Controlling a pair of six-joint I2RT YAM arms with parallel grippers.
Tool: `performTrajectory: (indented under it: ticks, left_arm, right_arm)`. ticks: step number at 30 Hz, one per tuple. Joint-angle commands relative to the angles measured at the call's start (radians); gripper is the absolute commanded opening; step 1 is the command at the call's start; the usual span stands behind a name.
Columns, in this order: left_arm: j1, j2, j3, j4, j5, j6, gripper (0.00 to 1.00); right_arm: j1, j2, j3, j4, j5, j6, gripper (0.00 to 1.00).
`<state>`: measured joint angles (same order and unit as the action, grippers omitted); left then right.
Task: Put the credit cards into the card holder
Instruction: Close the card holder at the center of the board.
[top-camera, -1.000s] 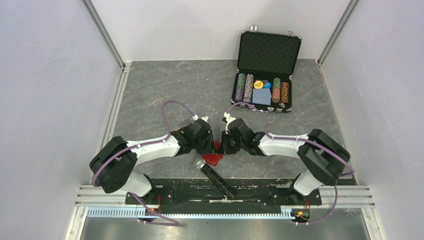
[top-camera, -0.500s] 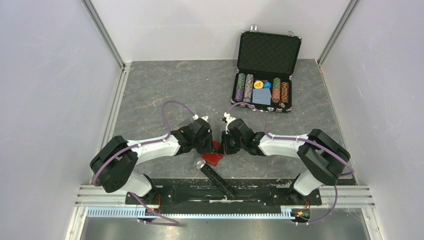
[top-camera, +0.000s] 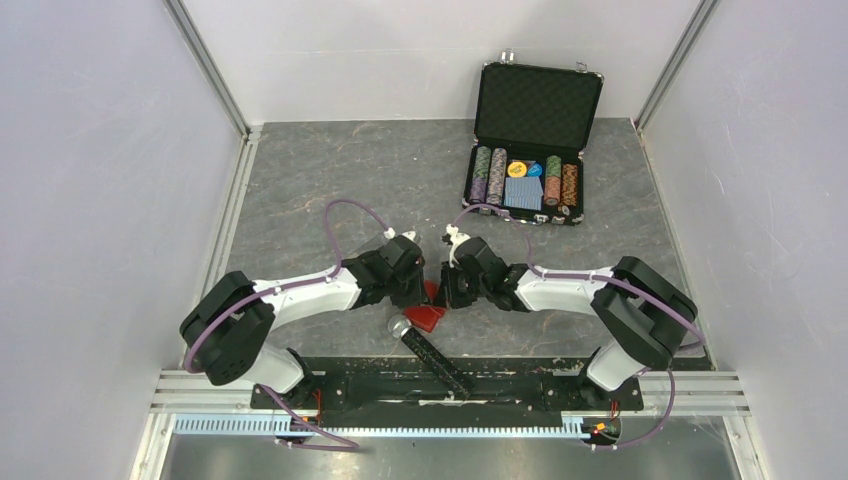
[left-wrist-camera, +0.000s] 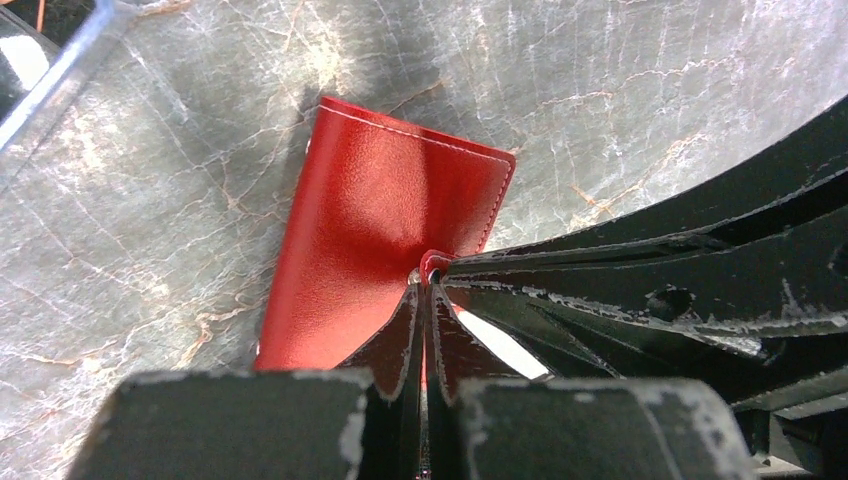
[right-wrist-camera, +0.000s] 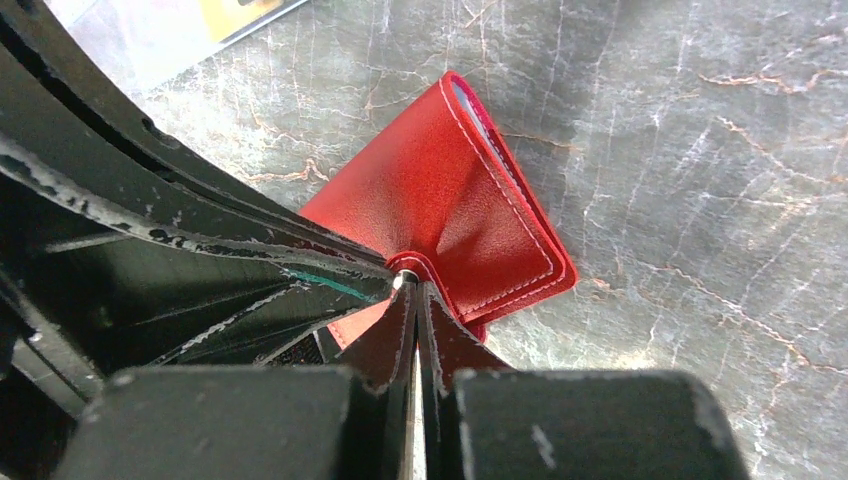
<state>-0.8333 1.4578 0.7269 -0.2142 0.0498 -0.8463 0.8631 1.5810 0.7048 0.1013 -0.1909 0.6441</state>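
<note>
The red card holder (top-camera: 428, 316) lies on the surface, mostly hidden from above beneath both wrists. The left fingers (left-wrist-camera: 393, 340) and right fingers (right-wrist-camera: 445, 345) each pinch tight on its edge, from opposite sides. Its leather is glossy, with pale stitching. Far beyond it, an open black case (top-camera: 540, 100) holds chip stacks (top-camera: 490, 175).

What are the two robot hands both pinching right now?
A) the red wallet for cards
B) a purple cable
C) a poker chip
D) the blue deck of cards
A: each wrist view shows it, with the left gripper and the right gripper both shut on a fold of the red card holder.
</note>
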Motion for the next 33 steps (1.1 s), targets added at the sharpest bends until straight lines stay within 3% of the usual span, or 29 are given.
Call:
performTrajectory:
  ticks: [1,13,27,33]
  left_arm:
    - [0.0,-0.006,0.033,-0.024,-0.047,0.04,0.02]
    - [0.0,0.05,0.029,-0.055,-0.102,0.018,0.02]
    - [0.0,0.139,0.063,-0.055,-0.077,-0.011,0.02]
    - [0.002,0.105,0.068,-0.025,-0.054,-0.009,0.02]
  right_arm:
    - [0.01,0.02,0.047,0.04,-0.011,0.002,0.0]
    - [0.023,0.081,0.067,0.024,-0.009,-0.007,0.0]
    - [0.028,0.227,0.146,-0.269,0.077,0.017,0.0]
    - [0.03,0.159,0.101,-0.211,0.056,-0.01,0.0]
